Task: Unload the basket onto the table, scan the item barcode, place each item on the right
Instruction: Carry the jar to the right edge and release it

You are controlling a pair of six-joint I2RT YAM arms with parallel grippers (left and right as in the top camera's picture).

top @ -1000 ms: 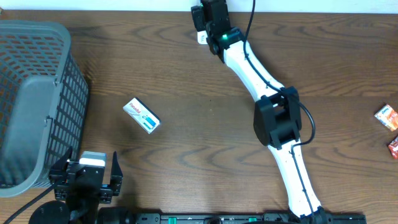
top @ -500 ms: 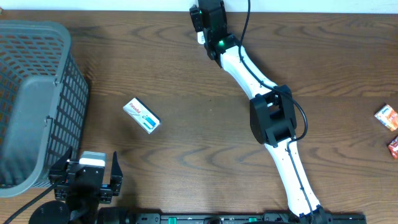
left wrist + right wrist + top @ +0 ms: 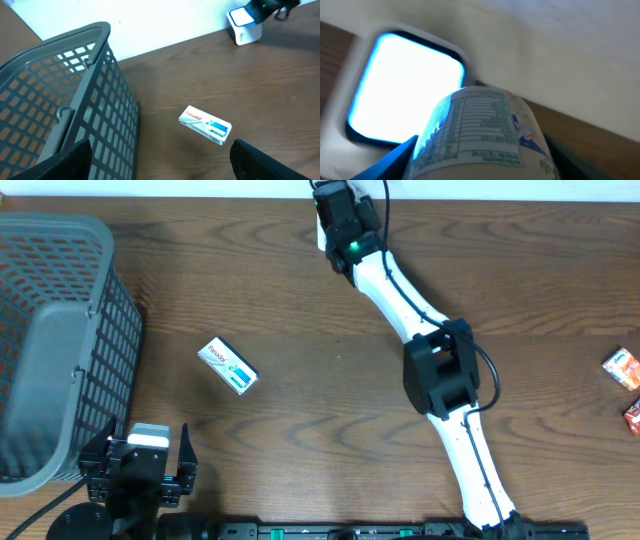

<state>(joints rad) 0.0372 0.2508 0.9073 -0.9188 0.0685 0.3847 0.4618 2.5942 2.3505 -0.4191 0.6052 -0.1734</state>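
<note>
bottle (image 3: 480,131): likely light, stiff, slick label; grip mid-body
right gripper (image 3: 480,162): clamped on bottle, at scanner (image 3: 405,85)
left gripper (image 3: 160,167): released, empty

Grey mesh basket (image 3: 118,360), white-blue box (image 3: 228,366), orange packets (image 3: 621,368) at right edge

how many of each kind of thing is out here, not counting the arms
grey basket: 1
white and blue box: 1
small orange-red packets: 2
scanner: 1
labelled container, held at the scanner: 1
total: 6
</note>
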